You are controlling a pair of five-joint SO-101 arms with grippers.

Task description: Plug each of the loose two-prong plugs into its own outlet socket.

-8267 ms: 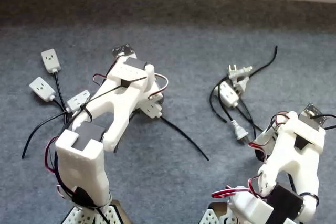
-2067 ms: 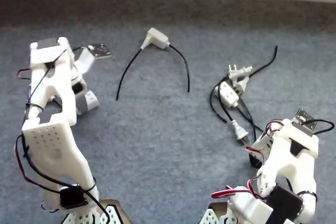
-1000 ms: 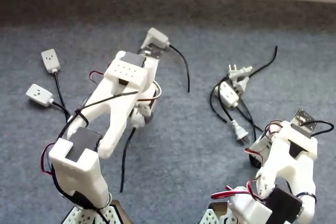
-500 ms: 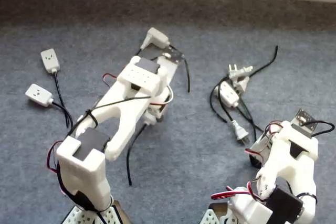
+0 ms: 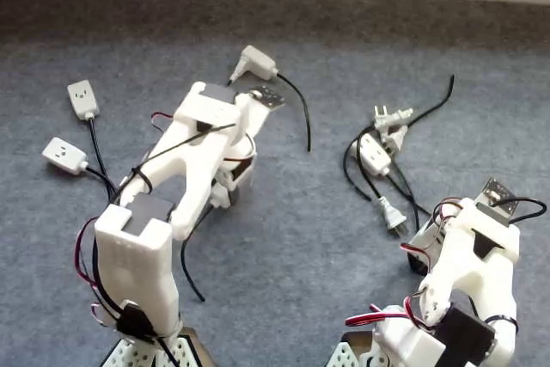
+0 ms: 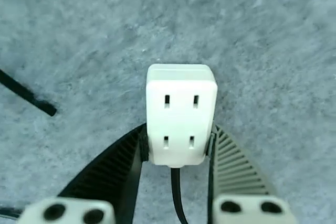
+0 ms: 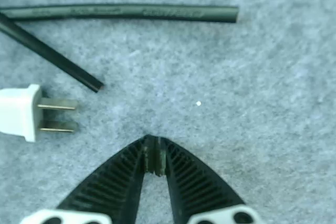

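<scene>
My left gripper (image 6: 178,136) is shut on a white outlet socket (image 6: 181,111), slots facing the camera, its black cord running back between the fingers. In the high view this gripper (image 5: 229,181) hangs over the carpet, just short of a white angled plug (image 5: 256,63). Two more sockets (image 5: 83,99) (image 5: 64,152) lie at the far left. My right gripper (image 7: 154,157) is shut on nothing, low over the carpet beside a white two-prong plug (image 7: 21,114). The same plug (image 5: 392,213) lies near the right arm (image 5: 468,255) in the high view.
A tangle of black cords with another plug (image 5: 391,115) and a white socket (image 5: 374,152) lies at the right middle. Two black cord ends (image 7: 121,12) (image 7: 52,55) lie ahead of the right gripper. Grey carpet covers the table.
The left arm, holding the socket, has drawn back a little toward the left and its trailing black cord shifted with it. The right arm has stayed still.
</scene>
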